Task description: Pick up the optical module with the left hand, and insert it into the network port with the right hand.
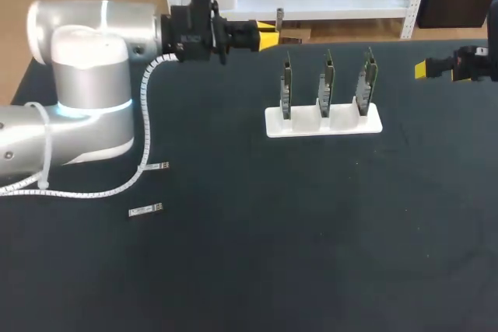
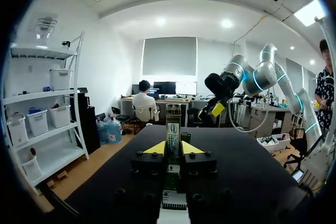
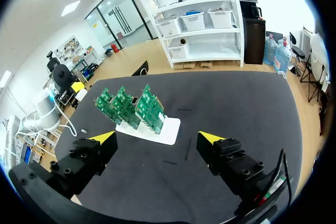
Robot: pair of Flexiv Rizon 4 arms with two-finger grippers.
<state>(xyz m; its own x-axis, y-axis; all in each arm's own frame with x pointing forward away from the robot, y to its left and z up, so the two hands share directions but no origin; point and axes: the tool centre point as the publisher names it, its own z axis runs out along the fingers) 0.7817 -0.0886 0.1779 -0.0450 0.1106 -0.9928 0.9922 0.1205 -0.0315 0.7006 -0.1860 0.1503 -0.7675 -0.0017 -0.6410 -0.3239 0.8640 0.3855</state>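
- Head view, far left: an upper optical module point(image 1: 158, 166) and a lower optical module point(image 1: 145, 209) lie flat on the black table point(image 1: 311, 254). They are at about 8 o'clock from the white holder point(image 1: 323, 124), near the left arm's white cable point(image 1: 145, 114).
- Handling, as judged: each module is taken to be light, stiff, metal-cased and smooth. A hold across the long side walls at mid-length is advised, with the connector end left free.
- The left gripper point(image 1: 268, 35) is at 11 o'clock from the holder, well apart from both modules. It holds a third module.
- Three green boards point(image 1: 327, 83) stand upright in the holder. Their network ports are too small to be made out.
- The right gripper point(image 3: 157, 139) is at 2 o'clock from the holder, spread wide with nothing between.
- Labels: a printed sticker point(image 2: 173, 129) is seen on the held module point(image 2: 173, 156) in the left wrist view. Its print is not transcribed, and no writing can be made out on the modules on the table.
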